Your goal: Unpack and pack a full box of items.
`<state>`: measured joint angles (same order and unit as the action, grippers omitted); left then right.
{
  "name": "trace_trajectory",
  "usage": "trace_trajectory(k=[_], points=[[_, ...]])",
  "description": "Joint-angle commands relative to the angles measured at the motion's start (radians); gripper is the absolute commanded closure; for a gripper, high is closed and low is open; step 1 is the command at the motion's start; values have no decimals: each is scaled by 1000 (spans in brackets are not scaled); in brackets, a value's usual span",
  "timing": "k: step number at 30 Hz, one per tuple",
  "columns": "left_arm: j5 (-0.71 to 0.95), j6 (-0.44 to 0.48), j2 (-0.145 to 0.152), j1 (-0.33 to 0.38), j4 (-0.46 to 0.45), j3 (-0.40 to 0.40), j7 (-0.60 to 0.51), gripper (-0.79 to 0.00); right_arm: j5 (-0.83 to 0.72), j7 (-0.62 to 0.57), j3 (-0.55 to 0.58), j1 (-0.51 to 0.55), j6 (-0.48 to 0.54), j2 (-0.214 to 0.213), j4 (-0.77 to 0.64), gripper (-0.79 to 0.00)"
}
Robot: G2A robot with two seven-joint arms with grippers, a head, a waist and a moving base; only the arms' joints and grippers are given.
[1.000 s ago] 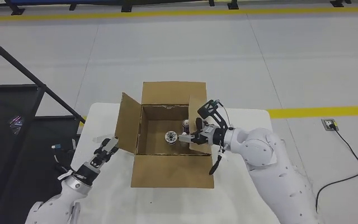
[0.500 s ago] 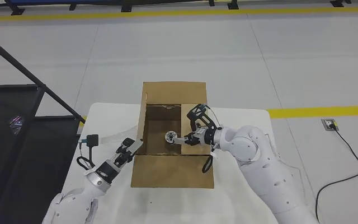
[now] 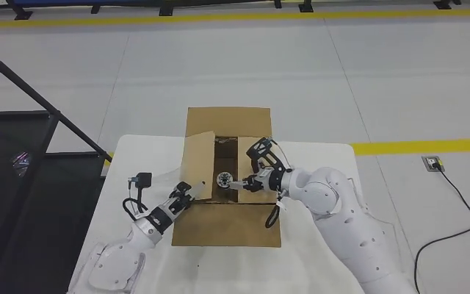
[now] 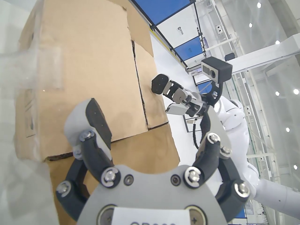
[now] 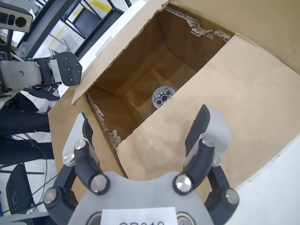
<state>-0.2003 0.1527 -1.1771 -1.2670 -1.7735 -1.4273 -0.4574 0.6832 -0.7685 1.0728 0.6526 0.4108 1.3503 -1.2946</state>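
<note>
The cardboard box [image 3: 228,176] stands at the centre of the top view on the white table [image 3: 330,242]. Its far and near flaps are laid outward.

Left arm: enters from the lower left of the frame and runs diagonally up to the box. The left gripper [image 3: 183,197] [image 4: 154,122] is released, fingers spread wide. It sits just beside the outer face of the left-hand flap [image 3: 198,165], which stands half raised. Contact cannot be confirmed.

Right arm: enters from the lower right with the elbow bent and the forearm pointing toward frame centre. The right gripper [image 3: 246,184] [image 5: 143,127] is also released, fingers apart. It sits over the right-hand flap [image 3: 255,173], which is folded inward across part of the opening.

A round metal disc [image 3: 223,178] [image 5: 163,95] lies flat on the box floor, in the gap between the two flaps.
</note>
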Motion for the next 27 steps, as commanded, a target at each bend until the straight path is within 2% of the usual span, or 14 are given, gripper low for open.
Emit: trace_trajectory(k=[1,7,19,23,27], points=[[3,-4,-1,10,11,6,-1,-785,-47,5,8,2,8,0,16,-785],[-2,-15,-3,34,44,24,1,-785,-164,-3,6,-34,56,6,110,-785],[-25,-30,-5,62,93,56,0,-785,-194,4,-37,-94,120,15,195,-785],[-28,-26,-5,60,87,55,7,-785,-203,12,-36,-94,148,12,194,-785],[-6,-10,0,32,39,16,15,-785,-201,31,-23,-86,160,6,172,-785]])
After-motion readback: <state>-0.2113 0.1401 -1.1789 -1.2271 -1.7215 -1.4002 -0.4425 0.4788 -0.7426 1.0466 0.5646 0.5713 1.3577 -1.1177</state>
